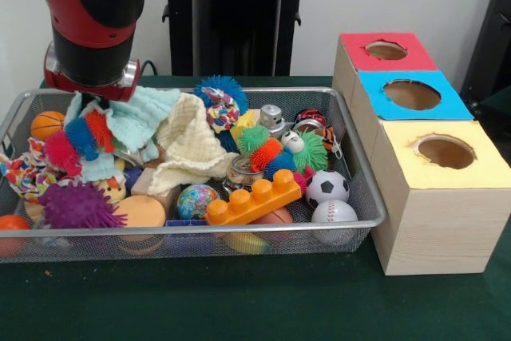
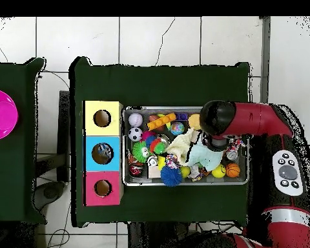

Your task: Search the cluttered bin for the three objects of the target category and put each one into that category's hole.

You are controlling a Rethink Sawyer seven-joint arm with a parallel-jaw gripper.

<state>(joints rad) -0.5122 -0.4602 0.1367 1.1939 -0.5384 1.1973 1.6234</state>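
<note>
Wire-mesh silver bin (image 1: 363,197) is packed: a pale mint cloth (image 1: 140,117) and a cream waffle cloth (image 1: 192,145) lie across the middle, with spiky rubber balls, a small orange basketball (image 1: 48,124), a black-and-white mini soccer ball (image 1: 327,188), a white baseball (image 1: 334,212) and an orange toy brick (image 1: 254,197) around them. Beside the bin sits the wooden box with 3 holes, topped red (image 1: 386,49), blue (image 1: 411,94) and yellow (image 1: 445,151).

The red-and-black arm's wrist (image 1: 92,61) hangs over the mint cloth at the bin's end farthest from the box. Its fingers are hidden behind the wrist and clutter, so it's impossible to tell how wide they are or whether they hold anything.

Target category isn't obvious from here. Probably best to have the cloth pinched by a raised fold and lift straight up, so buried stuff shows without dragging balls over the rim.
</note>
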